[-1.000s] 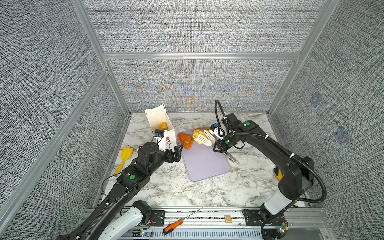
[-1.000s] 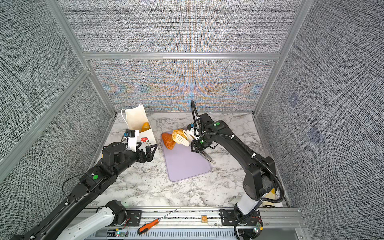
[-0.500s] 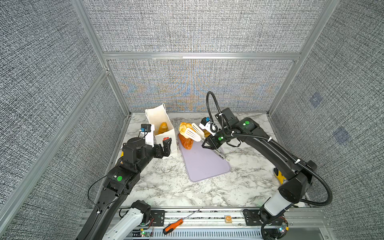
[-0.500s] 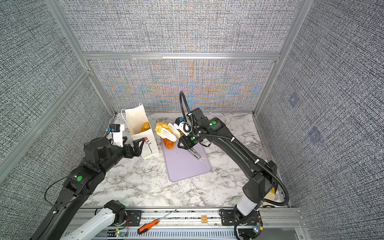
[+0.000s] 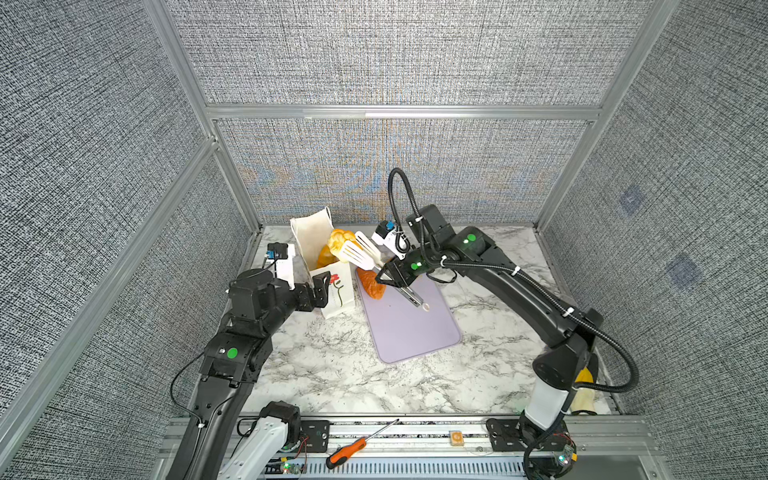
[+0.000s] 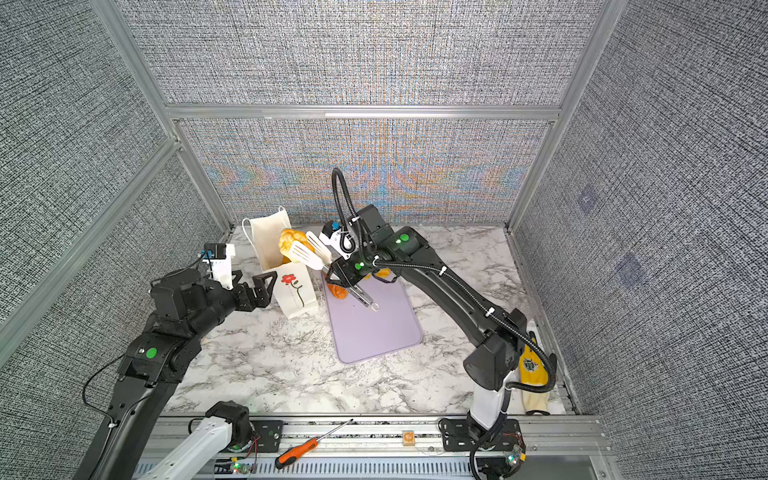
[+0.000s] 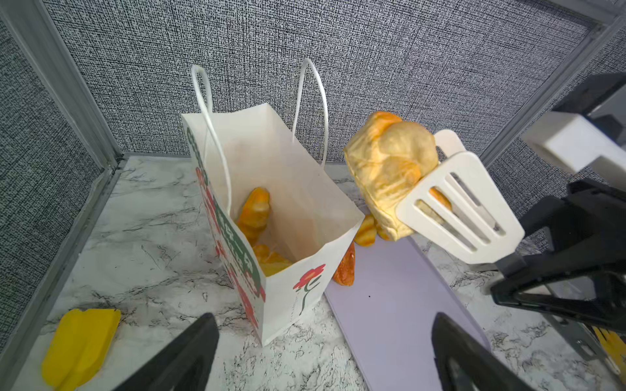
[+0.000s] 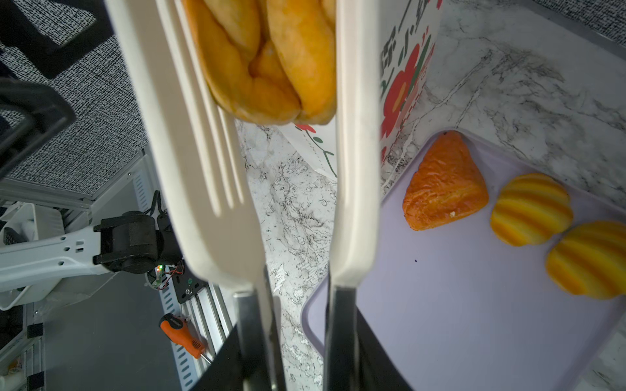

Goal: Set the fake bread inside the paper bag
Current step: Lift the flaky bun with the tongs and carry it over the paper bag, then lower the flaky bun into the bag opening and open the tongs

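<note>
White tongs (image 5: 360, 254) with pastry (image 5: 340, 242) in right jaws; left jaws wide, seemingly empty.

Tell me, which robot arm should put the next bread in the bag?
The right arm. Its right gripper squeezes white tongs that hold a golden pastry up beside the paper bag's open top. The left gripper is open and empty, high by the bag.

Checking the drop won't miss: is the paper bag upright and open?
Upright and open: the paper bag stands on its base, mouth spread wide, with yellow pastries visible at the bottom.
</note>
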Motion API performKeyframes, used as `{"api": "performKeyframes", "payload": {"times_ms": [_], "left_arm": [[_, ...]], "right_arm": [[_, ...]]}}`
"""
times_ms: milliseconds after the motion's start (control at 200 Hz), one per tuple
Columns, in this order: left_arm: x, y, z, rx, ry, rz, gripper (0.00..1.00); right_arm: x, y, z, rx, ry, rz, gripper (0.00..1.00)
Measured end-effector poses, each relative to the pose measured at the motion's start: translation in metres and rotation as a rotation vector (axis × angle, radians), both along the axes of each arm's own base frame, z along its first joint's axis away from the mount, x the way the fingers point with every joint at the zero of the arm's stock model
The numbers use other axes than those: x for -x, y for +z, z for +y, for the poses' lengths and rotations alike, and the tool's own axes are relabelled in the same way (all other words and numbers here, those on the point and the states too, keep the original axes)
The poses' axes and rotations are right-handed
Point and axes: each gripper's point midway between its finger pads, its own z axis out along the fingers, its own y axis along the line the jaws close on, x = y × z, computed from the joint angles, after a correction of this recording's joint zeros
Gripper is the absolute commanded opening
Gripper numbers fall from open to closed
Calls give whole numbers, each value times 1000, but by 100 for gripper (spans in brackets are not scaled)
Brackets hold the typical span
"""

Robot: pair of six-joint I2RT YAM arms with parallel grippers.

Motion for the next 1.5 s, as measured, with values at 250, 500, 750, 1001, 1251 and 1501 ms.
{"api": "performKeyframes", "payload": {"times_ms": [250,500,750,1001,1251,1501], "left_arm": [[-1,-4,8,-1,3,15,100],[-3,-7,11,7,-10,23,100],[-4,-14,12,8,-16,41,100],[-3,-12,13,6,-14,32,100],[-2,-17,13,4,-14,41,100],[-1,-16,13,1,-15,35,99]], "right_arm": [[-9,2,27,-26,22,-13,39],[-23,-6,42,-21,5,-13,39],[-33,-17,52,19,-17,-31,39],[-34,-23,48,70,-38,-47,49],[-36,-22,44,97,-59,-68,59],[-36,-19,41,117,-73,-88,66]]}}
